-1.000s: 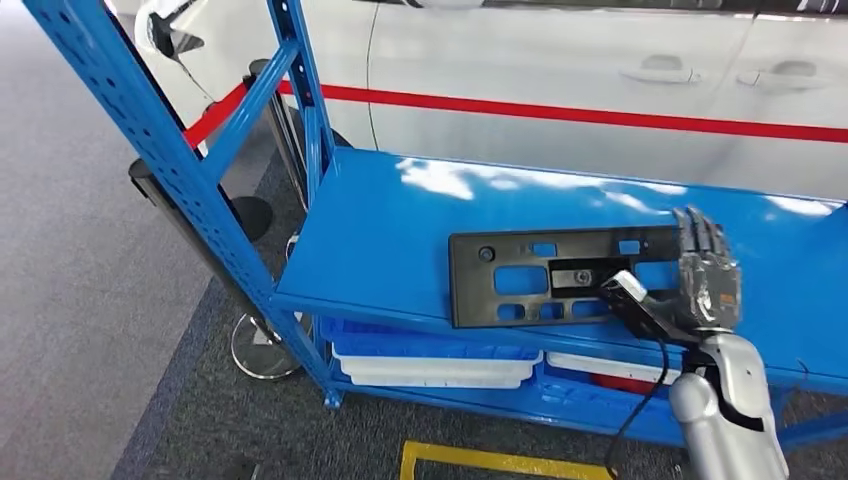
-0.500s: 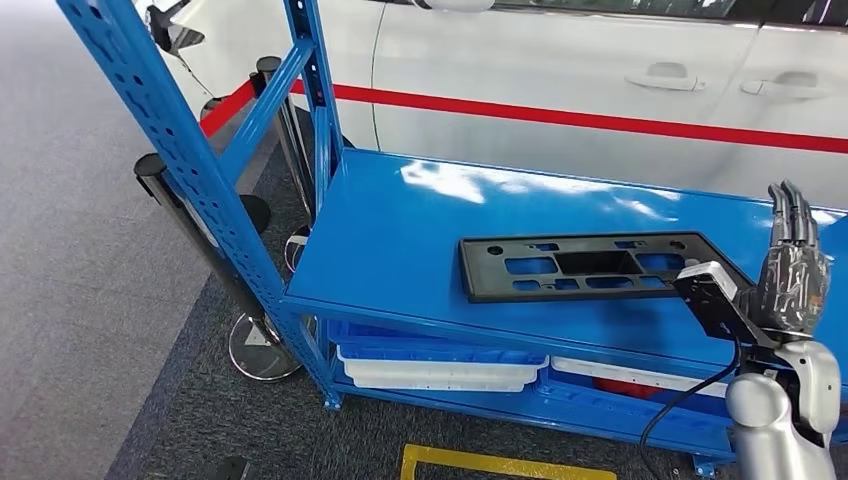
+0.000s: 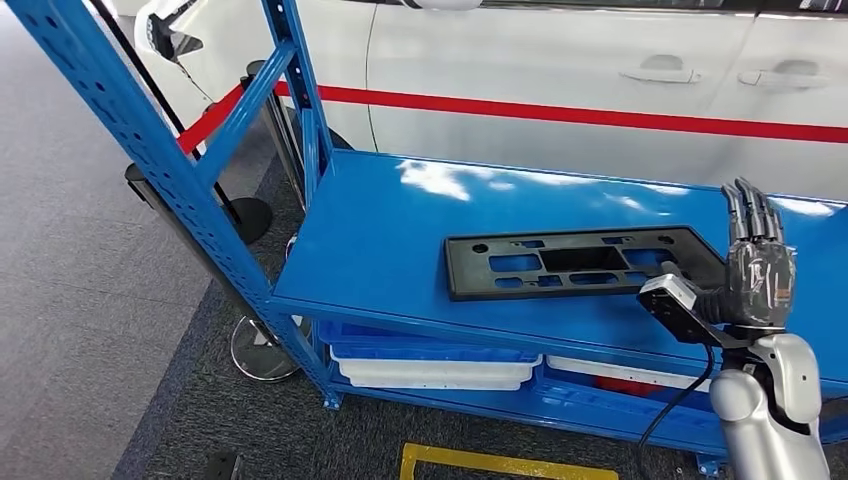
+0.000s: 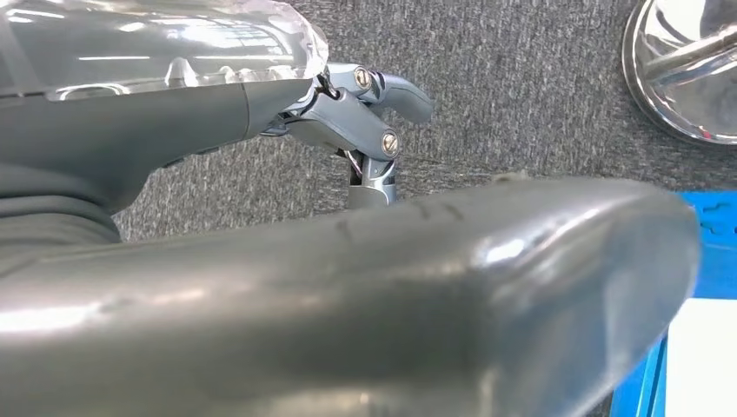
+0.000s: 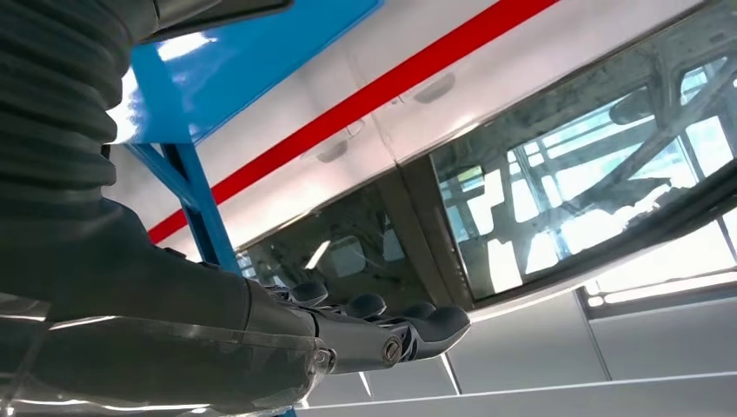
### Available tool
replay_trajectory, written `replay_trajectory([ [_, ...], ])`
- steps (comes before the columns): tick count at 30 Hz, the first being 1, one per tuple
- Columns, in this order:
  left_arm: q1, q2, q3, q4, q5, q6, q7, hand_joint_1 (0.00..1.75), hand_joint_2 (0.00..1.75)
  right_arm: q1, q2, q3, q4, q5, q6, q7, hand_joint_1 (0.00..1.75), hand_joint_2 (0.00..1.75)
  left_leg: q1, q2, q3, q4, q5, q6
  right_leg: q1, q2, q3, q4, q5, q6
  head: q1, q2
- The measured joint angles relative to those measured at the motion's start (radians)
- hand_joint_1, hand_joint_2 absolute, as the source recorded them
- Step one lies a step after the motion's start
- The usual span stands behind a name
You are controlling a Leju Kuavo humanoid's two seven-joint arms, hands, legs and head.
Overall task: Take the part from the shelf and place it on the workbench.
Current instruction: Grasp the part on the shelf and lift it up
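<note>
The part (image 3: 580, 262) is a long flat black plastic plate with several cut-outs. It lies flat on the top board of the blue shelf (image 3: 400, 230), near the front edge. My right hand (image 3: 757, 275) stands just off the part's right end, fingers straight and pointing up, holding nothing and apart from the part. In the right wrist view my right hand (image 5: 365, 334) has its fingers stretched out toward the car window. My left hand (image 4: 365, 130) hangs over grey carpet with nothing in it, its fingers bent.
A white car (image 3: 600, 80) with a red barrier belt in front of it stands close behind the shelf. Blue shelf uprights (image 3: 150, 150) rise at the left, with a stanchion base (image 3: 262, 350) beside them. White and blue trays (image 3: 430, 368) sit on the lower level. A yellow floor line (image 3: 500, 462) runs in front.
My right hand was on the part's right end a second ago; it has come off to the right with fingers upright. The part now lies flat on the shelf. The view shifted slightly.
</note>
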Motion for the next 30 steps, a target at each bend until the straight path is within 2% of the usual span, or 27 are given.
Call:
replay_trajectory([
  [1,0.001,0.000,0.005,0.000,0.004,0.003,-0.001,0.00,0.00,0.013,-0.002,0.007,0.000,0.000,-0.008,-0.003,0.00,1.75,0.001,0.001,-0.020,0.045,-0.027,-0.003,-0.001,-0.002,0.003,-0.002,0.000,-0.006,0.000,0.000],
  [3,0.005,0.000,0.015,0.000,0.006,0.008,0.000,0.00,0.00,0.050,-0.004,0.019,0.000,0.000,-0.018,-0.005,0.00,1.75,0.003,0.002,-0.080,0.176,-0.086,-0.006,0.004,-0.006,0.005,-0.002,-0.004,-0.013,0.000,0.000],
  [4,0.008,0.000,0.018,0.000,0.006,0.011,0.001,0.00,0.00,0.071,-0.005,0.026,0.000,0.000,-0.021,-0.006,0.00,1.75,0.004,0.002,-0.108,0.233,-0.105,-0.007,0.007,-0.007,0.006,-0.001,-0.005,-0.016,0.000,0.000],
  [5,0.011,0.000,0.019,0.000,0.006,0.013,0.002,0.00,0.00,0.089,-0.005,0.032,0.000,0.000,-0.022,-0.006,0.00,1.75,0.004,0.002,-0.120,0.254,-0.102,-0.007,0.009,-0.007,0.006,0.000,-0.006,-0.017,0.000,0.000],
  [6,0.013,0.000,0.020,0.000,0.006,0.014,0.002,0.00,0.00,0.103,-0.005,0.037,0.000,0.000,-0.022,-0.007,0.00,1.75,0.003,0.002,-0.114,0.237,-0.082,-0.005,0.010,-0.006,0.007,0.001,-0.007,-0.018,0.000,0.000],
  [8,0.014,0.000,0.023,0.000,0.007,0.015,0.003,0.00,0.00,0.118,-0.005,0.045,0.000,0.000,-0.022,-0.008,0.00,1.75,0.002,0.002,-0.059,0.114,-0.013,0.006,0.012,-0.004,0.009,0.003,-0.010,-0.016,0.000,0.000],
  [9,0.013,0.000,0.024,0.000,0.007,0.015,0.002,0.00,0.00,0.122,-0.005,0.048,0.000,0.000,-0.023,-0.009,0.00,1.75,0.000,0.002,-0.030,0.051,0.011,0.012,0.014,-0.002,0.009,0.005,-0.012,-0.014,0.000,0.000],
  [10,0.012,0.000,0.026,0.000,0.007,0.015,0.002,0.00,0.00,0.125,-0.005,0.049,0.001,-0.001,-0.023,-0.009,0.00,1.75,-0.002,0.002,-0.010,0.007,0.023,0.016,0.015,-0.001,0.009,0.007,-0.012,-0.009,0.000,0.000],
  [11,0.011,0.001,0.027,0.000,0.007,0.014,0.002,0.00,0.00,0.128,-0.005,0.050,0.001,-0.002,-0.023,-0.009,0.00,1.75,-0.005,0.002,-0.001,-0.014,0.025,0.019,0.015,-0.001,0.008,0.007,-0.012,-0.004,0.000,0.000],
  [14,0.012,0.000,0.031,0.000,0.006,0.014,0.000,0.00,0.00,0.142,-0.006,0.052,-0.002,-0.005,-0.024,-0.007,0.00,1.75,-0.003,0.002,0.006,-0.028,0.031,0.030,0.013,-0.001,0.008,0.009,-0.015,0.013,0.000,0.000],
  [15,0.013,0.000,0.033,0.000,0.006,0.014,0.000,0.00,0.00,0.148,-0.007,0.052,-0.005,-0.006,-0.024,-0.006,0.00,1.75,-0.001,0.002,0.009,-0.034,0.035,0.035,0.013,-0.001,0.002,0.025,-0.028,0.019,0.000,0.000],
  [16,0.013,0.000,0.034,0.000,0.006,0.014,0.000,0.00,0.00,0.155,-0.009,0.052,-0.008,-0.006,-0.025,-0.004,0.00,1.75,0.002,0.002,0.011,-0.039,0.039,0.040,0.011,-0.001,-0.015,0.063,-0.053,0.024,0.000,0.000],
  [18,0.013,0.000,0.035,0.000,0.004,0.014,0.000,0.00,0.00,0.172,-0.012,0.052,-0.011,-0.006,-0.024,-0.003,0.00,1.75,0.002,0.002,0.011,-0.041,0.040,0.043,0.005,-0.001,-0.072,0.186,-0.116,0.033,0.000,0.000],
  [19,0.013,0.000,0.035,0.000,0.004,0.014,0.000,0.00,0.00,0.182,-0.014,0.052,-0.012,-0.006,-0.024,-0.002,0.00,1.75,0.002,0.002,0.011,-0.041,0.039,0.043,0.002,-0.001,-0.100,0.243,-0.137,0.037,0.000,0.000],
  [20,0.014,0.000,0.035,0.000,0.003,0.014,0.000,0.00,0.00,0.191,-0.014,0.053,-0.012,-0.006,-0.024,-0.002,0.00,1.75,0.003,0.002,0.011,-0.040,0.039,0.043,-0.001,-0.001,-0.115,0.271,-0.139,0.040,0.000,0.000],
  [21,0.014,-0.001,0.035,0.000,0.003,0.014,0.000,0.00,0.00,0.197,-0.014,0.054,-0.012,-0.006,-0.024,-0.002,0.00,1.75,0.003,0.002,0.012,-0.039,0.038,0.042,-0.005,-0.001,-0.112,0.263,-0.122,0.043,0.000,0.000],
  [23,0.014,-0.002,0.035,0.000,0.003,0.014,0.000,0.00,0.00,0.201,-0.014,0.056,-0.013,-0.006,-0.023,-0.002,0.00,1.75,0.005,0.001,0.013,-0.034,0.034,0.035,-0.012,-0.002,-0.054,0.144,-0.056,0.046,0.000,0.000],
  [25,0.013,-0.002,0.035,0.000,0.002,0.014,0.000,0.00,0.00,0.200,-0.015,0.059,-0.014,-0.006,-0.022,-0.002,0.00,1.75,0.003,0.001,0.012,-0.027,0.027,0.024,-0.010,0.000,-0.001,0.035,-0.018,0.040,0.000,0.000],
  [27,0.012,-0.002,0.035,0.000,0.002,0.014,0.000,0.00,0.00,0.196,-0.014,0.068,-0.013,-0.001,-0.020,-0.002,0.00,1.75,0.000,0.000,0.010,-0.026,0.025,0.012,-0.004,0.002,0.009,0.011,-0.017,0.027,0.000,0.000],
  [29,0.011,-0.003,0.035,0.000,0.000,0.014,-0.001,0.00,0.00,0.182,-0.013,0.086,-0.005,0.017,-0.020,0.001,0.00,1.75,0.002,0.001,0.010,-0.024,0.022,0.001,-0.005,0.003,0.008,0.007,-0.013,0.011,0.000,0.000],
  [30,0.010,-0.003,0.035,0.000,-0.001,0.015,-0.002,0.00,0.00,0.169,-0.010,0.099,0.002,0.032,-0.021,0.006,0.00,1.75,0.003,0.001,0.005,-0.010,0.011,-0.005,-0.006,0.003,0.009,0.005,-0.011,0.003,0.000,0.000],
])
